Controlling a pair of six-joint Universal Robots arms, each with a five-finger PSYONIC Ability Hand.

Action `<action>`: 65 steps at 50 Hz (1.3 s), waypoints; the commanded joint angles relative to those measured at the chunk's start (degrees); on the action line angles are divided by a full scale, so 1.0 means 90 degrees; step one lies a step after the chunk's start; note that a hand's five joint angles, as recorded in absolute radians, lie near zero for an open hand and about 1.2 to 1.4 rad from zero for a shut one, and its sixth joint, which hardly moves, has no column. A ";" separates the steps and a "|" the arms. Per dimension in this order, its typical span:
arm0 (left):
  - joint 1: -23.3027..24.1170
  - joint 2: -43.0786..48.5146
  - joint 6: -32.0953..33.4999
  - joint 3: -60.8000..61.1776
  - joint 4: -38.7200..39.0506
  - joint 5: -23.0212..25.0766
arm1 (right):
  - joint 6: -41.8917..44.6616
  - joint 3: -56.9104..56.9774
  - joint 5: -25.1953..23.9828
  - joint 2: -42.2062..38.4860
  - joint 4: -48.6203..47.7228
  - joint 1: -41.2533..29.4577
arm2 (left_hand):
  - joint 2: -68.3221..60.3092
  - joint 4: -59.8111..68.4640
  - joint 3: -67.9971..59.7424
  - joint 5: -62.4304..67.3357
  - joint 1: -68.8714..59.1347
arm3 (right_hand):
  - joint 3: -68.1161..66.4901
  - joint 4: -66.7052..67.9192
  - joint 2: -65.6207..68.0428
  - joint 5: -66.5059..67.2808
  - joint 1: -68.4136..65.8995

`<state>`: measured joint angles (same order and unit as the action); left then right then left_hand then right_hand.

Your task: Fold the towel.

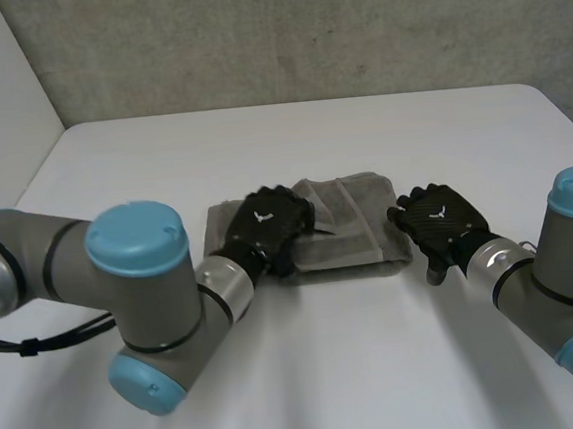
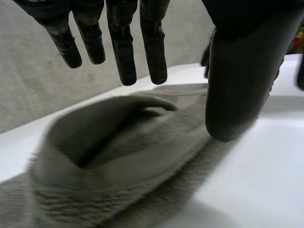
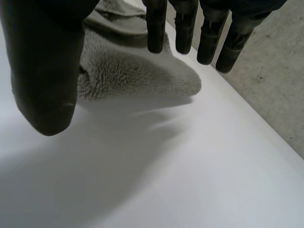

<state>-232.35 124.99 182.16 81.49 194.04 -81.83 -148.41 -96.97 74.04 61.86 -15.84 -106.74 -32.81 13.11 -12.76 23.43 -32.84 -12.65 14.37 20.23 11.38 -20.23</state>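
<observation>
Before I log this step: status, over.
Left hand open over towel. Right hand open beside its end. Towel partly folded on table. Nothing in the way.

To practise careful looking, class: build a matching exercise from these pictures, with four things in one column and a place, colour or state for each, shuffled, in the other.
Things:
1. towel
2. left robot hand
3. right robot hand
4. table

Descriptions:
A. white
B. open, over the towel's left part
C. grey, lying mid-table
D. open, at the towel's right end

Pairs: 1-C, 2-B, 3-D, 4-A
</observation>
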 commanded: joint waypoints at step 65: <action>-0.1049 0.1483 0.0717 -0.1164 0.0979 -0.2118 | -0.0121 0.0384 -0.0014 -0.0819 -0.0584 -0.0474 | -0.1022 -0.0346 0.0307 0.0953 -0.1019 | 0.0294 -0.0485 0.6480 0.6352 -0.6479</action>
<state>-241.62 139.06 188.63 69.66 203.36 -100.45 -151.05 -93.30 73.79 54.02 -21.13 -111.02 -42.37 13.11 -12.76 31.98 -42.24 -12.65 14.37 71.18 63.48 -69.40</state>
